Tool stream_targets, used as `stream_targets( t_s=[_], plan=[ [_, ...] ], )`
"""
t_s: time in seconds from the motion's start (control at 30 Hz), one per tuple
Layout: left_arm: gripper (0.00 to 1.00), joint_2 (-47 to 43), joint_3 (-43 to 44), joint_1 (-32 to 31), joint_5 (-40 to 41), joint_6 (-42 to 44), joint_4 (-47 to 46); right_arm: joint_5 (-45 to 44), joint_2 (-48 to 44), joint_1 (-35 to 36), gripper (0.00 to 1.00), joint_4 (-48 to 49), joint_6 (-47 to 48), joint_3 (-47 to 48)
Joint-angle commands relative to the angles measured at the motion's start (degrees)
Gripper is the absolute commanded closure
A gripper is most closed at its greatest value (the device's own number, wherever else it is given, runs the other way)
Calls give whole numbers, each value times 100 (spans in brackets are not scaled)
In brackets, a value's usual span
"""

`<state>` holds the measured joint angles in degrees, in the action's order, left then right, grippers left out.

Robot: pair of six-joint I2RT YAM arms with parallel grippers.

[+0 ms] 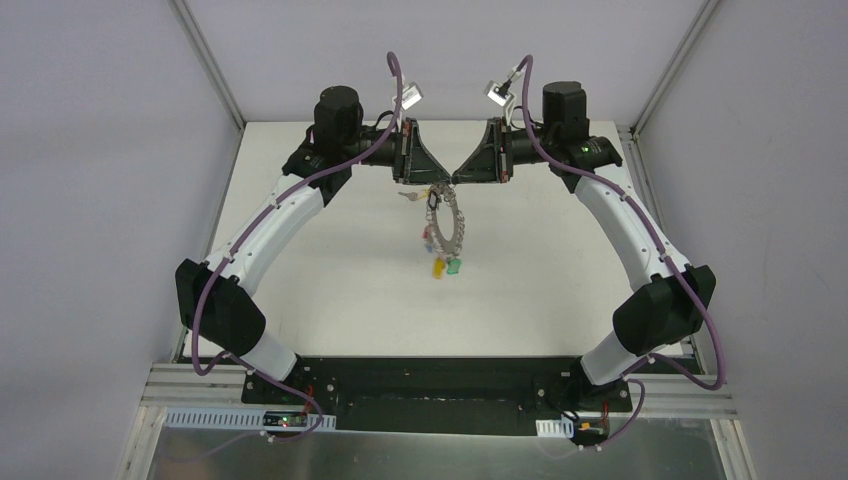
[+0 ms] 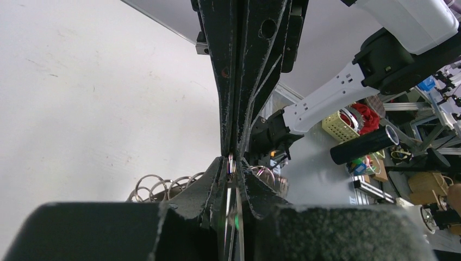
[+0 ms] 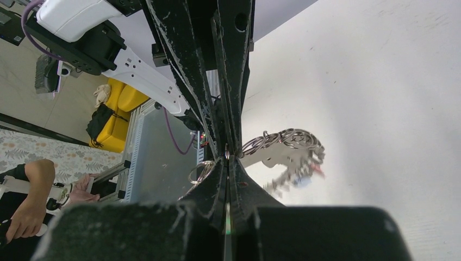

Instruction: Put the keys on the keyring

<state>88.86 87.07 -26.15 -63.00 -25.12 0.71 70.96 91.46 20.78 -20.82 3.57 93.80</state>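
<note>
Several keys (image 1: 445, 265) dangle from the low end of the keyring (image 1: 446, 222), which hangs above the surface (image 1: 330, 270). Its top is clamped in the right end effector (image 1: 462, 180); the left end effector (image 1: 442, 183), narrow, pinches thin metal at the fringe there. Threading looks in hand: next, the left must work its piece round while the right holds steady.

Shiny metal keyring (image 3: 277, 155) w/ plastic-headed keys (image 1: 438, 267), matt table (image 1: 330, 290)

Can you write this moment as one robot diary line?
right pincer: shut on the keyring | left pincer: nearly closed beside it, grip unclear | keys: yellow and green at keyring's near end
</note>
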Motion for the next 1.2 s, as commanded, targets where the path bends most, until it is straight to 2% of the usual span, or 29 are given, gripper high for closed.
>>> stream_targets(
  t_s=[0.0,0.1,0.23,0.4,0.73,0.87,1.1,1.17],
  plan=[
    [90,-133,-107,-67,-227,-104,-335,224,-105,28,100,419,-126,42],
    [90,-115,-132,-66,-253,-115,-341,217,-93,16,100,436,-140,34],
    [80,-147,-208,-65,-248,-116,-382,208,-93,0,100,444,-145,16],
    [78,-169,-277,-69,-264,-98,-396,218,-75,-9,100,507,-210,-2],
    [89,-167,-343,-66,-342,-129,-431,186,-78,-48,100,621,-319,-42],
    [90,-184,-381,-65,-386,-123,-431,181,-90,-80,100,678,-340,-78],
    [76,-186,-410,-42,-351,-89,-413,166,-139,-93,100,756,-340,-143],
    [70,-176,-389,33,-282,-97,-399,-33,-177,-91,100,505,-198,-83]
  ],
)
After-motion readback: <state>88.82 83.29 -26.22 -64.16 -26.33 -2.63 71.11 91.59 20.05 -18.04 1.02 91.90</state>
